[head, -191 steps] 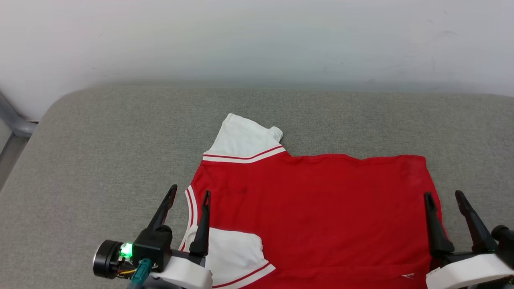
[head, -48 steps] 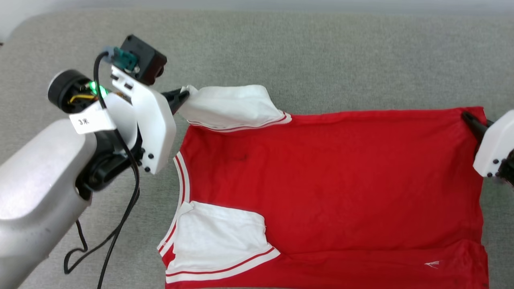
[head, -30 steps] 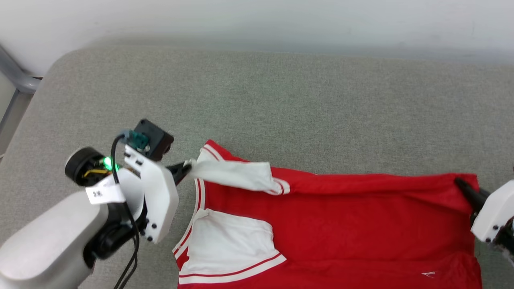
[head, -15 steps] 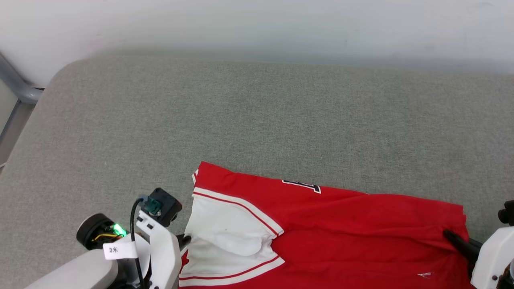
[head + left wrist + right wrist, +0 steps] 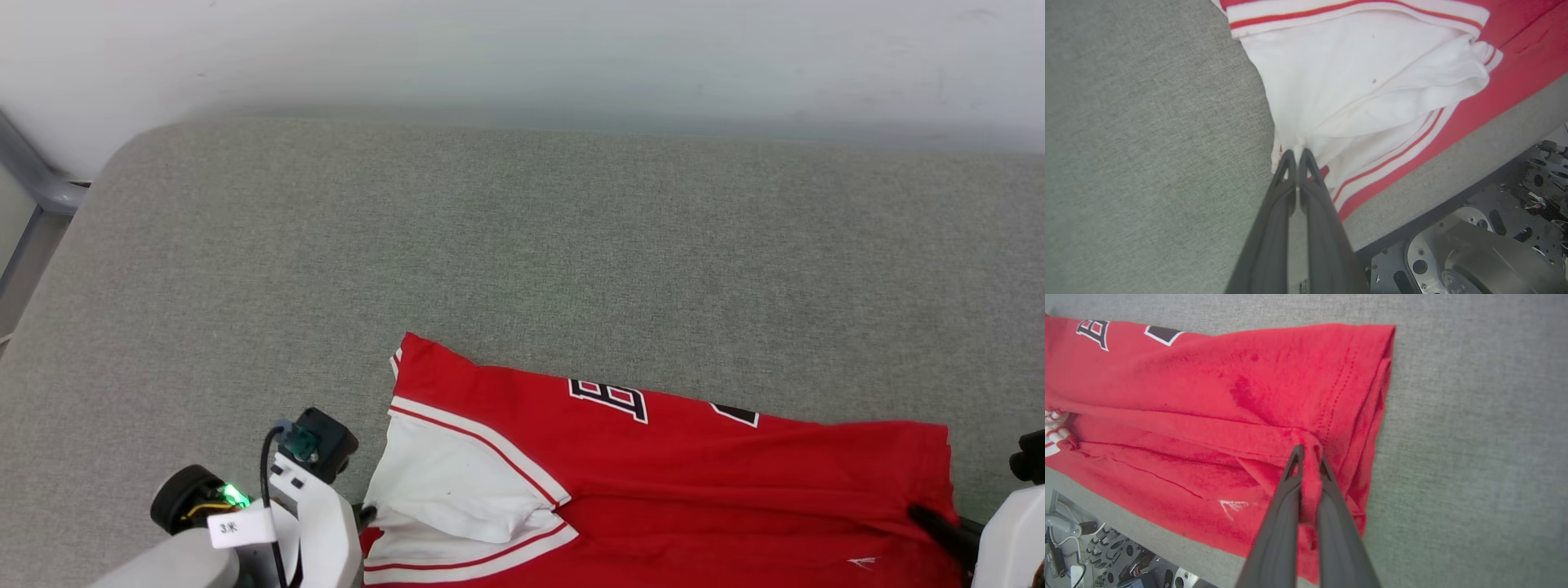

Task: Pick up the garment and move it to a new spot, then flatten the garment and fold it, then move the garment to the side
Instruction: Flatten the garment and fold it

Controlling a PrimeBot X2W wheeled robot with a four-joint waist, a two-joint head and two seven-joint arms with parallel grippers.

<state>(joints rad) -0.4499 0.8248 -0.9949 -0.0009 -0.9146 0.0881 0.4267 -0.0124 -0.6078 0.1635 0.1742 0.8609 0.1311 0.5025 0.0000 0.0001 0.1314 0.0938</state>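
- Left end effector (image 5: 1295, 153), clamped tight, pinches the white sleeve (image 5: 1355, 81) of the red sports jersey T-shirt (image 5: 694, 465).
- Jersey lies doubled over at the near edge of the grey fabric-covered table (image 5: 490, 245), apparently mid-fold.
- Right end effector (image 5: 1308, 449) pinches the red hem corner (image 5: 1306, 437), likely keeping the folded layer taut.

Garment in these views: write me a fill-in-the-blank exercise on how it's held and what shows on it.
The left gripper is shut on the ____ sleeve of the garment.
The right gripper is shut on its ____ hem.
Its lettering is ____ with white outlines.
Missing: white; red; black.
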